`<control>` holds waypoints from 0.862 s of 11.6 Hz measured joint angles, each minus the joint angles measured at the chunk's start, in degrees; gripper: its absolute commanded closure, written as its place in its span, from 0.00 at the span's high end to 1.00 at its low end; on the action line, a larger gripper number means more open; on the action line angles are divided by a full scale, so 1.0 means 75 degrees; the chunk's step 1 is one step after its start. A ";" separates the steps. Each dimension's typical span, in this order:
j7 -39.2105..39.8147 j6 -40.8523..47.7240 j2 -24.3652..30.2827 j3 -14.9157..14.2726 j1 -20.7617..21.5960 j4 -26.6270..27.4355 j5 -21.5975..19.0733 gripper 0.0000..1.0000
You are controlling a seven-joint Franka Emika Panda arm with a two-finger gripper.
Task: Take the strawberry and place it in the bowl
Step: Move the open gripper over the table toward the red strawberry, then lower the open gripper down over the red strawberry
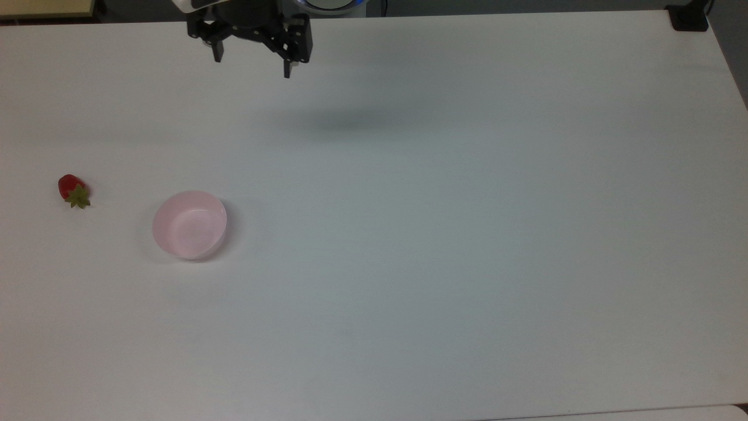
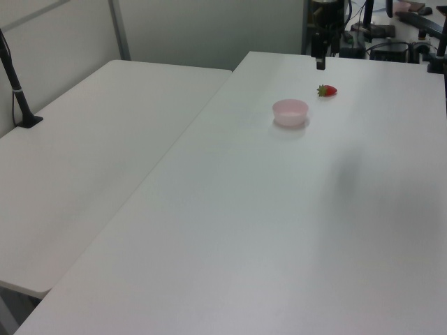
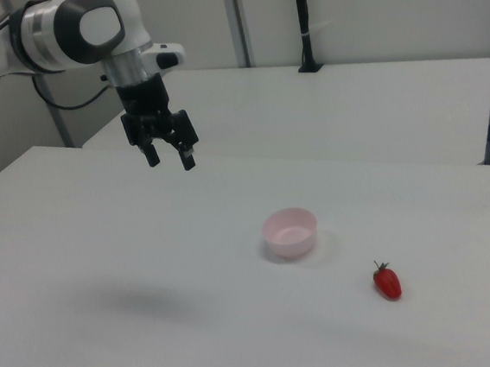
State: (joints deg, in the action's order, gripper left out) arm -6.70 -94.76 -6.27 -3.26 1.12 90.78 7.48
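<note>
A small red strawberry (image 1: 72,189) with a green cap lies on the white table at the top view's far left; the strawberry (image 2: 327,90) (image 3: 387,281) lies apart from the bowl. The pale pink bowl (image 1: 189,224) (image 2: 290,111) (image 3: 290,232) stands upright and holds nothing. My gripper (image 1: 251,64) (image 3: 170,159) hangs high over the table near its far edge, fingers spread open with nothing between them. In the left view the gripper (image 2: 320,61) is above and beyond the strawberry.
A second white table (image 2: 84,139) adjoins in the left view, with a black post (image 2: 17,87) clamped on it. A black clamp (image 1: 688,17) sits at the top view's upper right corner. The gripper's shadow (image 1: 345,121) falls on the table.
</note>
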 measured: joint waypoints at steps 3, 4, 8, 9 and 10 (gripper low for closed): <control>0.0683 -0.0412 -0.0057 -0.0013 -0.0599 -0.0024 -0.0004 1.00; 0.0852 -0.0512 -0.0109 -0.0015 -0.0735 -0.0023 -0.0005 1.00; 0.1726 -0.1474 -0.0635 -0.0025 -0.1507 -0.0022 -0.0015 1.00; 0.2052 -0.1639 -0.0816 -0.0027 -0.1699 -0.0029 -0.0023 1.00; 0.2216 -0.1733 -0.0950 -0.0029 -0.1829 -0.0043 -0.0026 1.00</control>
State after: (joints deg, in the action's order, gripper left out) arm 9.92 -107.75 -13.39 -3.47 -12.60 90.46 7.29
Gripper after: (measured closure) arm 0.000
